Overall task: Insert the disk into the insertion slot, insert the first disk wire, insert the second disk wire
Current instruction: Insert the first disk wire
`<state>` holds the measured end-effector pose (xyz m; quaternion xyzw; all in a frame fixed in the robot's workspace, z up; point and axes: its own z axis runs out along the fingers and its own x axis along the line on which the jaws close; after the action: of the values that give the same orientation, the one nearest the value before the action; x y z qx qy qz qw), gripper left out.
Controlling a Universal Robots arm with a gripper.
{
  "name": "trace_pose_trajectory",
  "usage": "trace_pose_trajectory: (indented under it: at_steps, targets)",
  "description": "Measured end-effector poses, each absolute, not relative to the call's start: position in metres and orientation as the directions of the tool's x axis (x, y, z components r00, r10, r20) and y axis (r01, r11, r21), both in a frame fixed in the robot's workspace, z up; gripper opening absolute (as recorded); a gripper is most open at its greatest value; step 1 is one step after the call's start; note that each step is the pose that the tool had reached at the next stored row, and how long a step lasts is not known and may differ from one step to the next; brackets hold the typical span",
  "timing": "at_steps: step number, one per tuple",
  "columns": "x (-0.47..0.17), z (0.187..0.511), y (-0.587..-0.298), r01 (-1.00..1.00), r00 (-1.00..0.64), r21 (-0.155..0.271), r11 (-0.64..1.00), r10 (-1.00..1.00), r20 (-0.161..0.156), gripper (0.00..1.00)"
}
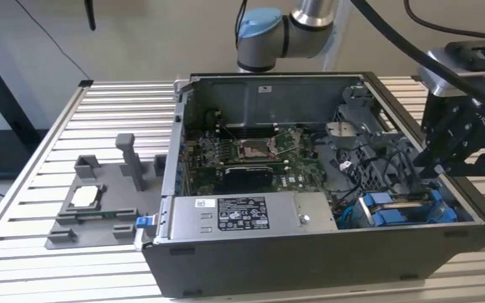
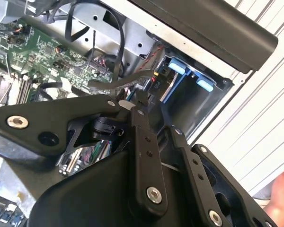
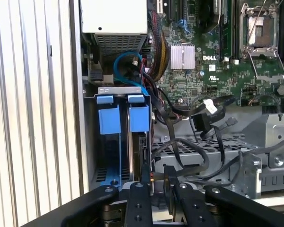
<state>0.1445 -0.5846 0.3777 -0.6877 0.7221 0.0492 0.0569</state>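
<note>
The disk [image 1: 398,208] stands edge-up in the insertion slot [image 1: 446,213] at the case's front corner, on the exterior view's right; its blue end tabs [image 3: 138,118] poke out of the cage [image 3: 92,142]. My gripper [image 1: 434,168] hangs just above and behind that cage, over the case's side wall. In both wrist views the gripper [image 3: 157,173] [image 2: 137,101] sits close to the disk's [image 2: 177,66] end. A black plug with red and yellow wires [image 2: 155,81] lies right at its tip. Loose black cables [image 3: 180,144] loop beside the cage.
The open computer case [image 1: 310,265] lies on a slatted table [image 1: 23,189]. A silver power-supply box [image 1: 242,214] fills its front, with the motherboard [image 1: 255,151] behind. A grey fixture [image 1: 99,202] stands on the table at the exterior view's left.
</note>
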Motion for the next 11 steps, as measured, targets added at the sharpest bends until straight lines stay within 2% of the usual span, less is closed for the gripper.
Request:
trace_pose_trajectory:
  at_steps: [11]
  targets:
    - [0.132, 0.390, -0.581, -0.998, -0.045, -0.028, 0.049, -0.988, -0.151, 0.27]
